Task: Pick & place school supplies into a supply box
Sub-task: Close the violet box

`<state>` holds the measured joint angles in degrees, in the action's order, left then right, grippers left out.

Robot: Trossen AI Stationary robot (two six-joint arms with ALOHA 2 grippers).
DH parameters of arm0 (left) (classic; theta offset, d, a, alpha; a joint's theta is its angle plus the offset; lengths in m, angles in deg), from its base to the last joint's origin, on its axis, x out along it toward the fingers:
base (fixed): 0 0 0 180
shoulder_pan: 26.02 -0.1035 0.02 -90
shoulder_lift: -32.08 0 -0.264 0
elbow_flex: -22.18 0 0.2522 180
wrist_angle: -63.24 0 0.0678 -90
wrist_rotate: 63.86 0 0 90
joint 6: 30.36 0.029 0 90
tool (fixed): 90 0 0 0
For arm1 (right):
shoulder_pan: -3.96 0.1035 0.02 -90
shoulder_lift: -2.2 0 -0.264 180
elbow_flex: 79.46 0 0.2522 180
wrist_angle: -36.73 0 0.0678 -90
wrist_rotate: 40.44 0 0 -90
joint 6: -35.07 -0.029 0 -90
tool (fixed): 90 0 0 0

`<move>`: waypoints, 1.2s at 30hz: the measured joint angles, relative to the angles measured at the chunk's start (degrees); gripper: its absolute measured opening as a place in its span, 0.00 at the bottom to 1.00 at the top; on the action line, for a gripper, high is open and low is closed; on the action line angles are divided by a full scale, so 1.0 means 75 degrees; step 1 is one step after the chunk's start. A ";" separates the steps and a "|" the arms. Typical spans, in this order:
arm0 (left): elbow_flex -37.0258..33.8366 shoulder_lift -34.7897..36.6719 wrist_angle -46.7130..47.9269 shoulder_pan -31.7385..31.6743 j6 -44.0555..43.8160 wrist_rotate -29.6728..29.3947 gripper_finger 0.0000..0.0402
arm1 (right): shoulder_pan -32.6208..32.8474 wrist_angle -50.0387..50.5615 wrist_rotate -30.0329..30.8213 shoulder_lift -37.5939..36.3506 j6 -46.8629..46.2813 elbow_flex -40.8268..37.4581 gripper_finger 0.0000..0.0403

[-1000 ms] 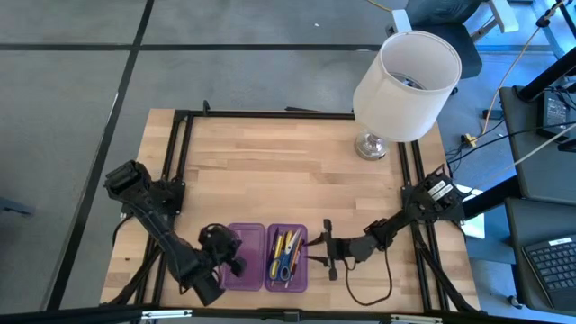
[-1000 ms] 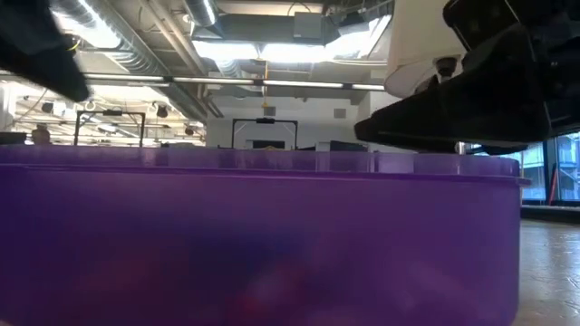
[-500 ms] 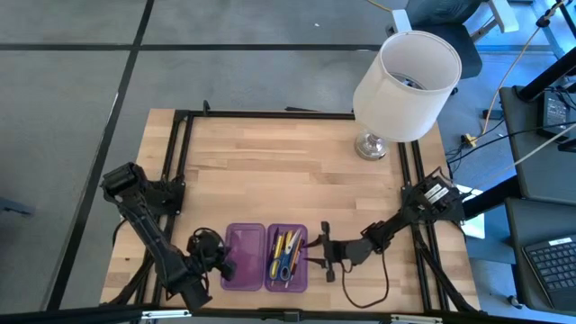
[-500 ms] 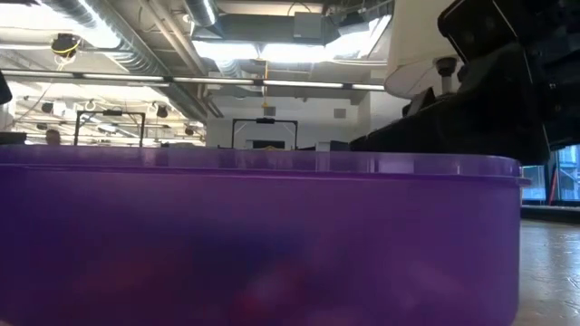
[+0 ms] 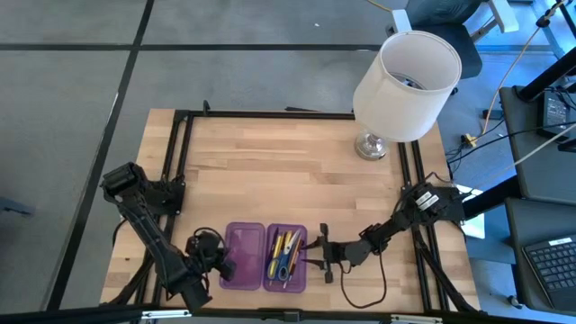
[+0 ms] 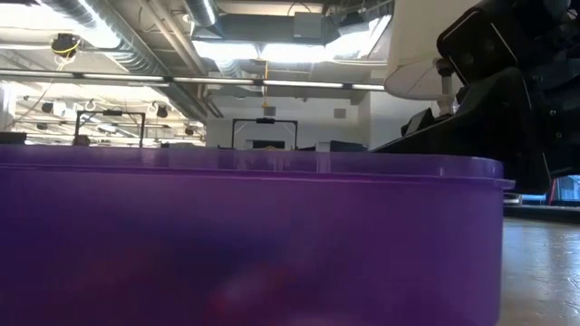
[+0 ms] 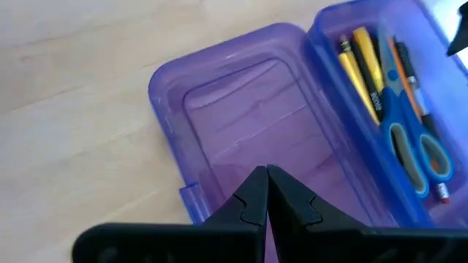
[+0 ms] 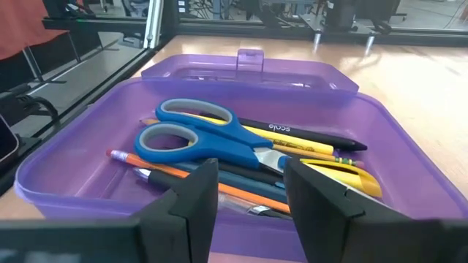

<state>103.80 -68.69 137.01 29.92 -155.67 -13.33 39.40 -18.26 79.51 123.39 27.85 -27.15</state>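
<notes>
Table (image 5: 270, 171): one box (image 5: 265, 256), one scissors (image 8: 208, 139)

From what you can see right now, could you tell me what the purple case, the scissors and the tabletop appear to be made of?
The purple case looks like translucent, glossy plastic: the contents and light show through its walls. The scissors have smooth blue handles, probably plastic; their blades are silvery and look like metal. The tabletop looks like pale wood, butcher-block style, with visible plank seams and grain and a matte finish.
</notes>
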 joint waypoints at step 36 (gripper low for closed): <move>0.0004 -0.1436 -0.0391 0.0243 0.1098 0.2327 0.01 | 0.0000 -0.0047 -0.0011 0.0005 -0.0027 -0.0012 0.40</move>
<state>103.82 -79.46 134.08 31.75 -147.44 4.12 39.40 -18.61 79.42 123.43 27.65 -27.24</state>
